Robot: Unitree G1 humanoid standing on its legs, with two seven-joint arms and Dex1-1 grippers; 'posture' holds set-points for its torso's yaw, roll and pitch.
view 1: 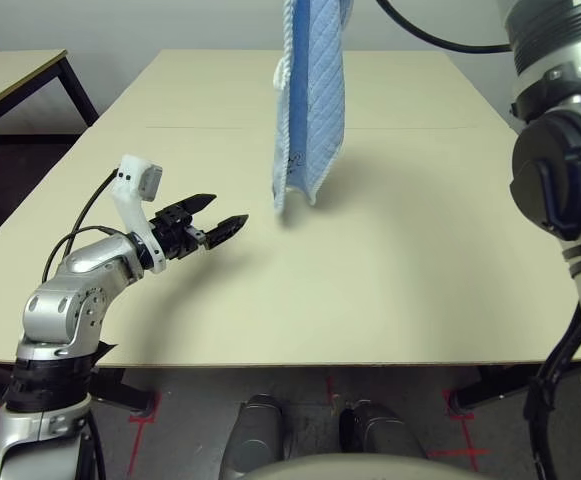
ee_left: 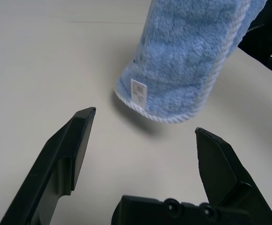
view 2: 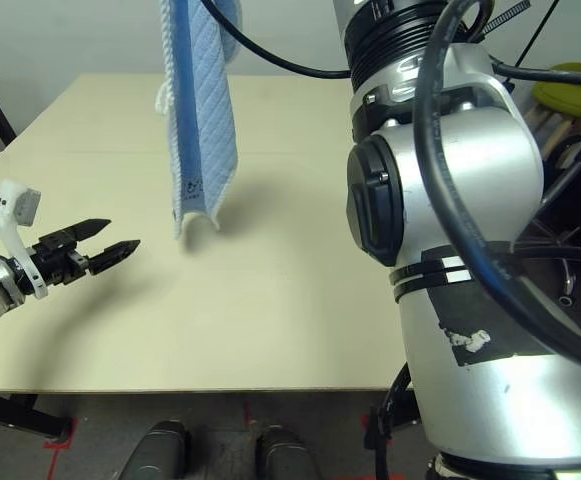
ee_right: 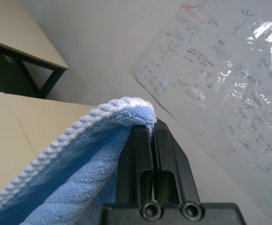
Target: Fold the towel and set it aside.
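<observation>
The light-blue towel (view 1: 310, 110) with white stitched edging hangs straight down over the middle of the table, its lower end just above the tabletop. A small white label (ee_left: 138, 92) shows near that lower end. My right gripper (ee_right: 152, 136) is raised high and shut on the towel's top edge (ee_right: 121, 110). My left gripper (view 1: 218, 222) hovers low over the table to the left of the towel's lower end, open, with nothing between its fingers (ee_left: 65, 154). A short gap separates it from the cloth.
The beige table (view 1: 370, 290) stretches wide around the towel. A second table (view 1: 20, 75) with a black frame stands at the far left. My large silver right arm (view 2: 450, 230) fills the right side. A whiteboard (ee_right: 229, 70) hangs on the wall behind.
</observation>
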